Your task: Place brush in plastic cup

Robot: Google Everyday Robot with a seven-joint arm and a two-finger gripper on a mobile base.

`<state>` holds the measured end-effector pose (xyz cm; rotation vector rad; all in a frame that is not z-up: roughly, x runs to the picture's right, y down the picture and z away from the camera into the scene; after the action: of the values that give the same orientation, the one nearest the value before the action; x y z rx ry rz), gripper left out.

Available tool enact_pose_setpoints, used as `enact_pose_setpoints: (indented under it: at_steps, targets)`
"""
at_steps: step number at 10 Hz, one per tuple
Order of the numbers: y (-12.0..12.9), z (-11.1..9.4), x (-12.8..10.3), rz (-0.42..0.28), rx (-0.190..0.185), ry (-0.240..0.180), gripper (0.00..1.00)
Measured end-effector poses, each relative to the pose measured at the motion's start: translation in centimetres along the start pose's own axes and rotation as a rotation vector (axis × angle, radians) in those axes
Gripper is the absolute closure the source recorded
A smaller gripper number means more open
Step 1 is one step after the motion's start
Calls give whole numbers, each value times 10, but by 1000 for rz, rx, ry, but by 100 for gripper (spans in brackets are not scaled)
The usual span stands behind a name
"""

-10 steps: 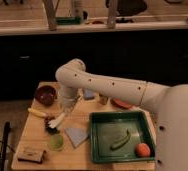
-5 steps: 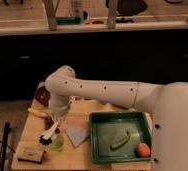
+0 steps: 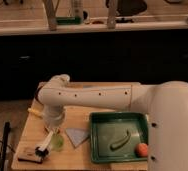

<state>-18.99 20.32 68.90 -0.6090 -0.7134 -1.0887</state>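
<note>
My gripper (image 3: 51, 131) hangs below the white wrist at the left of the wooden table (image 3: 82, 117). It is shut on the brush (image 3: 45, 144). The brush's white handle slants down and to the left, and its dark bristle head (image 3: 39, 152) is low over the table's front left. The plastic cup (image 3: 57, 144), small and translucent light green, stands just right of the handle, below the gripper. The brush is beside the cup, not in it.
A green tray (image 3: 98, 145) at the right holds a green curved piece (image 3: 120, 140) and an orange ball (image 3: 143, 149). A grey-blue cloth (image 3: 77, 135) lies between cup and tray. A brown flat object (image 3: 28, 158) sits front left, a yellow-handled utensil (image 3: 34, 111) at the back left.
My arm has swung further left and toward the front. The gripper has carried the brush down toward the front left, beside the green cup.
</note>
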Motion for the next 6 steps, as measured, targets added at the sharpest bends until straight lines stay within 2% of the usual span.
enact_pose_setpoints:
  at_steps: [6]
  targets:
    - [7,31,-17,-19,-12,-21,100]
